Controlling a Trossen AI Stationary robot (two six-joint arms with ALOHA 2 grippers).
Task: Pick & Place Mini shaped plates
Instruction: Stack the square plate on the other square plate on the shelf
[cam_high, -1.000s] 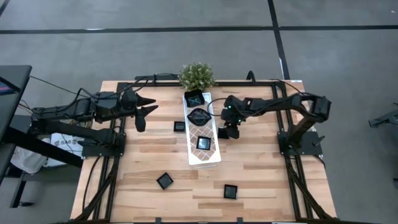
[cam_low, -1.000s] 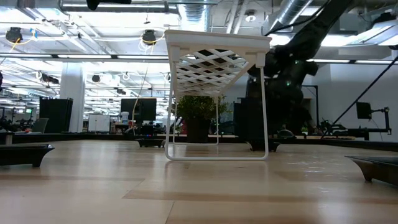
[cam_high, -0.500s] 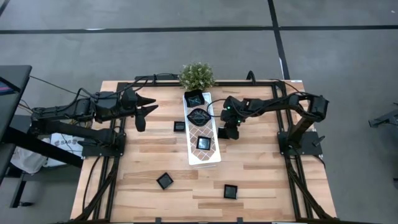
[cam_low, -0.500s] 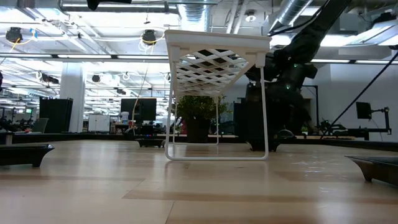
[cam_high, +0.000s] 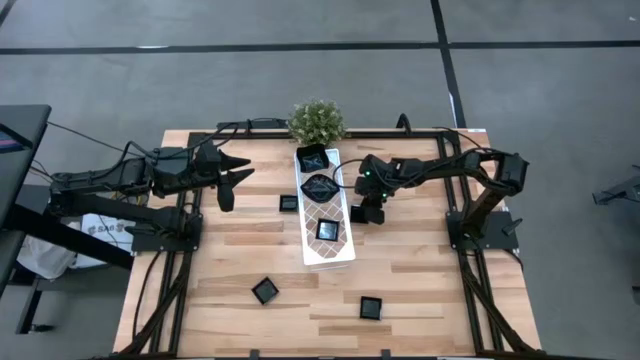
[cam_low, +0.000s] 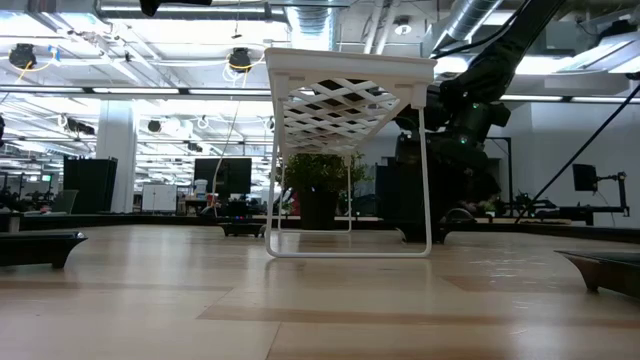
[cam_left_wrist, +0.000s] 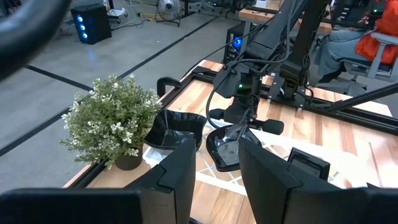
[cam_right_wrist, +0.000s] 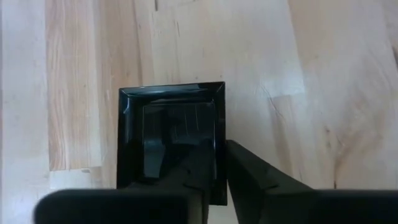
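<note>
Listing largest first, we record the wooden desk, then the long white lattice tray standing on legs at its middle, with three mini shaped plates on top: one at the far end, a leaf-like one and a square one. Next, the potted plant at the desk's far edge. The left claw waits well left of the tray, fingers spread, holding nothing. The right claw is down just right of the tray over a square black plate; its fingers straddle that plate's rim with only a narrow gap, and we cannot tell whether the grip is seated. Smaller loose plates lie near the tray's left side and toward the near edge. Risk, in our judgement: glossy rim, thin edge pinch; the plate may slip or tilt on lifting, or knock the tray.
</note>
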